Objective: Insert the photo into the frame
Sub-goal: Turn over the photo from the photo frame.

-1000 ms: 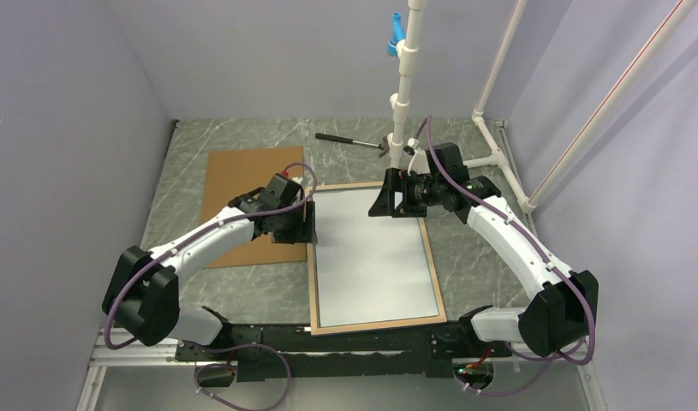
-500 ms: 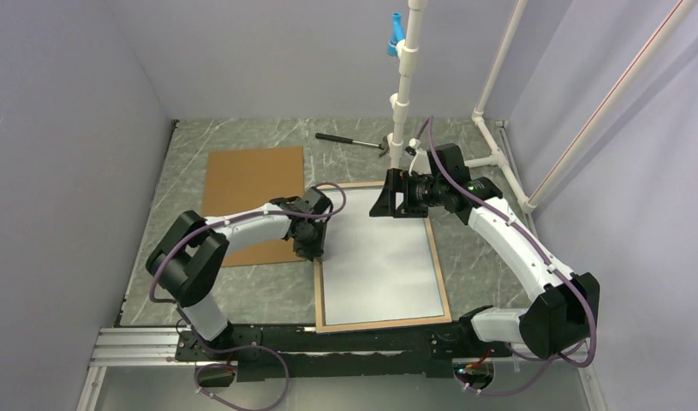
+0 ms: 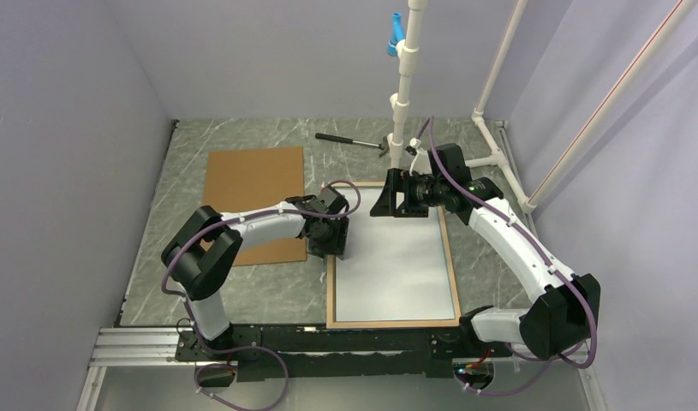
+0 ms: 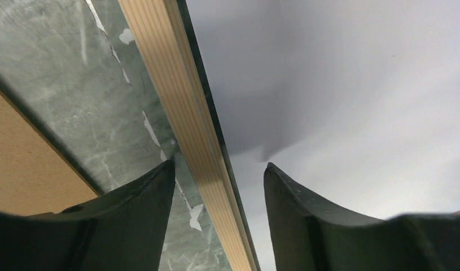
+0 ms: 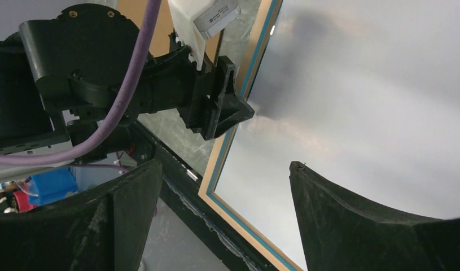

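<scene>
The frame lies wood-coloured back up on the table. The photo rests inside it, white back up. My left gripper is open and low over the frame's left rail. In the left wrist view one finger is outside the rail and the other is over the photo. My right gripper is open and empty above the frame's far edge. Its wrist view shows the photo, the frame's near corner with a blue inner lip, and the left gripper.
The brown backing board lies on the table left of the frame, partly under my left arm. A hammer lies at the back. A white pipe post stands behind the frame, with more pipes at the right.
My left gripper has moved right and slightly nearer. The frame with the photo has slid right and turned squarer to the table. The right arm has not moved.
</scene>
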Robot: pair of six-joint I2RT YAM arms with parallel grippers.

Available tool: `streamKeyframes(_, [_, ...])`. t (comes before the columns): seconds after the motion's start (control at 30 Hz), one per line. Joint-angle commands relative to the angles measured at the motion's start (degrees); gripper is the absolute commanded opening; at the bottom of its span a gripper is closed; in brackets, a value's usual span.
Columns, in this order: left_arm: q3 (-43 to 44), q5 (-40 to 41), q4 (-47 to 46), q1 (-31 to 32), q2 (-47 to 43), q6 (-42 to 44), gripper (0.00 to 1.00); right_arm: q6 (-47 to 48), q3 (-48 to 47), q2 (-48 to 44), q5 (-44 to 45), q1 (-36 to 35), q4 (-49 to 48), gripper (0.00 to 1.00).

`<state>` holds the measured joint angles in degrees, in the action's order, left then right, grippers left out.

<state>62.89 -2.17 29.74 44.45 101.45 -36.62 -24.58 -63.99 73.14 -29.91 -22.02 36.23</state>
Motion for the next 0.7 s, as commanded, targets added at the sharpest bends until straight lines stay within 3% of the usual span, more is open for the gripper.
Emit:
streamKeyframes(0.0, [0.05,-0.02,-0.93,0.19,-3.58,-1.33,0.71,0.72,0.07,-1.46,0.52,0.29,-1.36,0.85])
streamKeyframes(0.1, [-1.68,-0.66,-1.96,-0.79,-6.7,-0.98,0.85,0.42,0.63,-0.96,-0.41,0.28,-2.37,0.85])
streamKeyframes(0.23, [-8.06,-6.66,-9.87,-4.63,-12.7,0.5,0.93,-0.21,1.76,0.69,-2.43,0.19,-5.3,0.9])
streamKeyframes(0.43, [-19.19,-17.43,-19.48,-15.79,-23.09,1.76,0.95,-2.3,2.55,5.5,-4.82,-1.03,-9.98,0.92])
streamKeyframes(0.67, [-26.93,-24.0,-18.38,-34.23,-34.3,4.75,0.99,-4.09,-0.99,13.64,-1.88,-7.57,-13.36,0.92])
